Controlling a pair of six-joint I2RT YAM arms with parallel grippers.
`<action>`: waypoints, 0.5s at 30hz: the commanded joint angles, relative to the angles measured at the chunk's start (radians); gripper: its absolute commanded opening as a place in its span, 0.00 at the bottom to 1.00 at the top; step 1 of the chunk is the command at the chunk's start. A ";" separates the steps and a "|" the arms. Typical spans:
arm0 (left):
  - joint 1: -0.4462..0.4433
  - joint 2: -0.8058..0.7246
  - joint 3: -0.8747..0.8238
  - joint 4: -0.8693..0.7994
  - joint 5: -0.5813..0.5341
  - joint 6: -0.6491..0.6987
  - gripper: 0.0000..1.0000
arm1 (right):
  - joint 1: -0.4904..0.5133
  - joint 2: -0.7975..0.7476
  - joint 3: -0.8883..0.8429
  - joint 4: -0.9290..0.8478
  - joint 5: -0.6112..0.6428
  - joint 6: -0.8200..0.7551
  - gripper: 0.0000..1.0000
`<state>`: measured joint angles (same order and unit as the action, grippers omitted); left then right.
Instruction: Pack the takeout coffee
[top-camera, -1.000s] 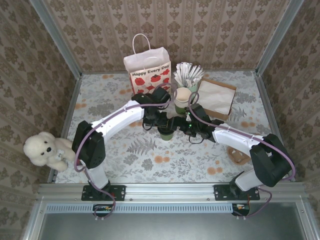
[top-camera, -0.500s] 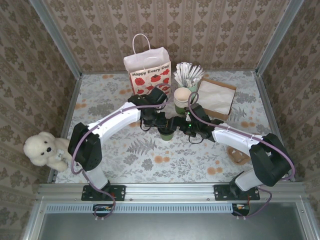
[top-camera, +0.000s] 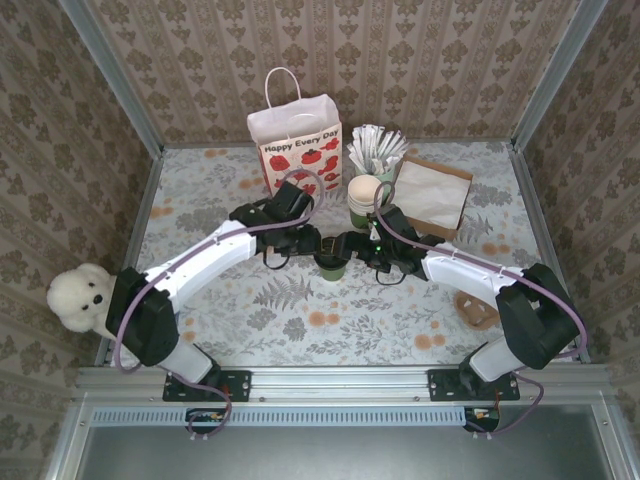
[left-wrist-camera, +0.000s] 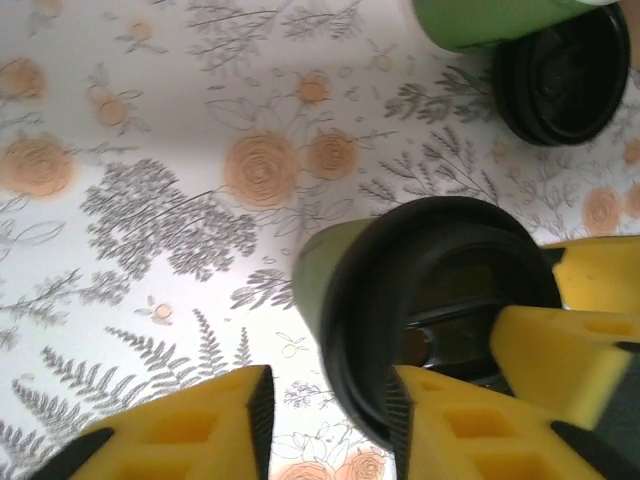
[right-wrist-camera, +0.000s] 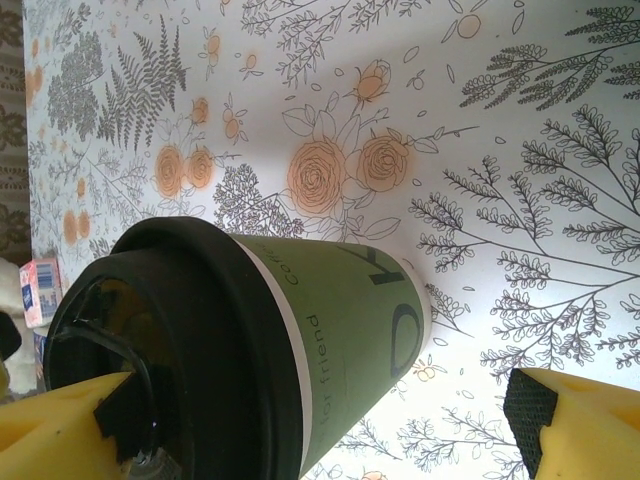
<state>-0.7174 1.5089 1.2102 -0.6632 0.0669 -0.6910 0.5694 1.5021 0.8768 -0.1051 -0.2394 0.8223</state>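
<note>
The takeout coffee (top-camera: 332, 263) is a green paper cup with a black lid, standing upright mid-table. In the left wrist view its lid (left-wrist-camera: 430, 300) lies partly behind the right finger of my left gripper (left-wrist-camera: 330, 425), which is partly open with tablecloth and the lid's rim between its yellow fingers (left-wrist-camera: 200, 435). My left gripper (top-camera: 305, 244) sits on the cup's left in the top view. My right gripper (top-camera: 357, 248) straddles the cup from the right. In the right wrist view the cup (right-wrist-camera: 340, 330) stands between the open jaws of my right gripper (right-wrist-camera: 320, 430); one pad is by the lid, the other well clear.
A white gift bag (top-camera: 295, 140) with red flowers stands at the back. A stack of green cups (top-camera: 363, 195), paper-wrapped sticks (top-camera: 375, 148) and a brown cardboard tray lined with white paper are behind the arms. A loose black lid (left-wrist-camera: 570, 70) lies near the stack. A teddy (top-camera: 88, 298) sits far left.
My left gripper has opened and moved slightly leftward; its arm swung left and lower. The right arm and the cup have barely moved.
</note>
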 joint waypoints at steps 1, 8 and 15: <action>0.029 -0.080 -0.060 0.041 -0.090 -0.048 0.54 | 0.002 0.004 0.032 -0.034 -0.022 -0.010 0.95; 0.093 -0.147 -0.171 0.006 -0.206 -0.128 1.00 | 0.014 -0.033 0.048 -0.042 -0.015 -0.051 1.00; 0.117 -0.006 -0.173 -0.029 -0.139 -0.170 1.00 | 0.045 0.002 0.134 -0.138 0.001 -0.084 1.00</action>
<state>-0.5987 1.4551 1.0420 -0.6655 -0.0963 -0.8242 0.6010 1.4990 0.9569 -0.1776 -0.2420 0.7677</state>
